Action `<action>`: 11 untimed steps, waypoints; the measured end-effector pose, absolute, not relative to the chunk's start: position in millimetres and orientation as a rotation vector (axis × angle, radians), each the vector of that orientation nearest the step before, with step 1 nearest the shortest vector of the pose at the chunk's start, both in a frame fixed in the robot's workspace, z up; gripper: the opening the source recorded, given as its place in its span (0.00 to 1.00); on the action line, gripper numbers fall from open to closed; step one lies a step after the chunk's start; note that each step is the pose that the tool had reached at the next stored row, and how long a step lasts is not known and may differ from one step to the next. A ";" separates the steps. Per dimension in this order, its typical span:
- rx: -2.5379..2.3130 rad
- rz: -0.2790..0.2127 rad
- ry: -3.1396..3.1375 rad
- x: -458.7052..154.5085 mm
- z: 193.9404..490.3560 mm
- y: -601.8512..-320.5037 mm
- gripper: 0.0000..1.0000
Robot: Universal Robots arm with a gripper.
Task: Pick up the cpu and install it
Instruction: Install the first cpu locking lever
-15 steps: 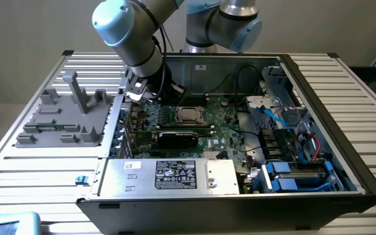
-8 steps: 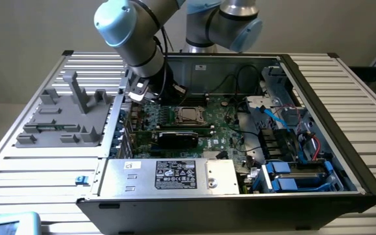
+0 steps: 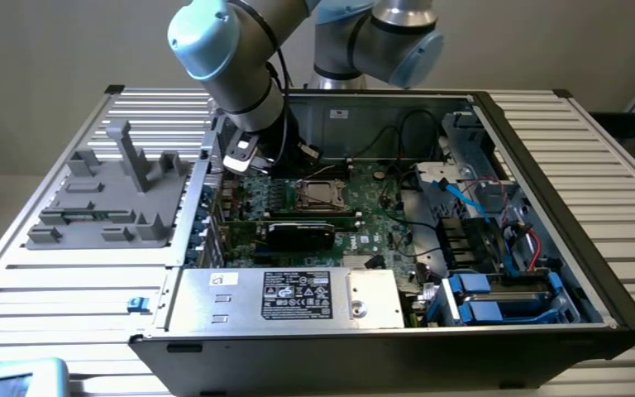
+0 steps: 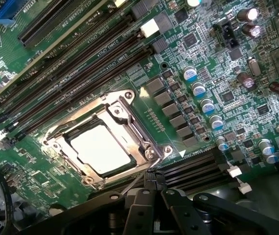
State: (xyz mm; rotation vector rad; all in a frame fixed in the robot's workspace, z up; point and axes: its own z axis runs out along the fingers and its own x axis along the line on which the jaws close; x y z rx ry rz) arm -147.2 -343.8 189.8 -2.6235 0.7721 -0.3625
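Gripper (image 4: pixel 151 193) sits nearest the wrist camera, fingers (image 4: pixel 139 205) closed together and holding nothing. Cpu (image 4: pixel 102 148) lies flat in the socket (image 4: pixel 107 142) on the motherboard (image 4: pixel 203 73), its silver top exposed inside the metal frame. Fingertips hang just beside the socket's near edge; the cpu lies directly ahead of them, close. In the exterior view the arm (image 3: pixel 235 74) reaches down into the case (image 3: pixel 582 273) beside the socket (image 3: pixel 320 195).

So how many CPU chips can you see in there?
1. The cpu lies inside the metal socket frame on the motherboard, close to the gripper. Others could be hidden elsewhere in the case.
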 end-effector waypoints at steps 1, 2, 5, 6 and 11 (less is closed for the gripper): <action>-2.624 -0.363 0.772 -147.2 189.7 -343.7 0.11; -2.624 -0.362 0.772 -147.2 189.7 -343.7 0.11; -2.624 -0.362 0.773 -147.1 189.6 -343.7 0.11; -2.624 -0.361 0.774 -147.1 189.5 -343.7 0.11; -2.624 -0.355 0.788 -147.1 189.5 -343.7 0.11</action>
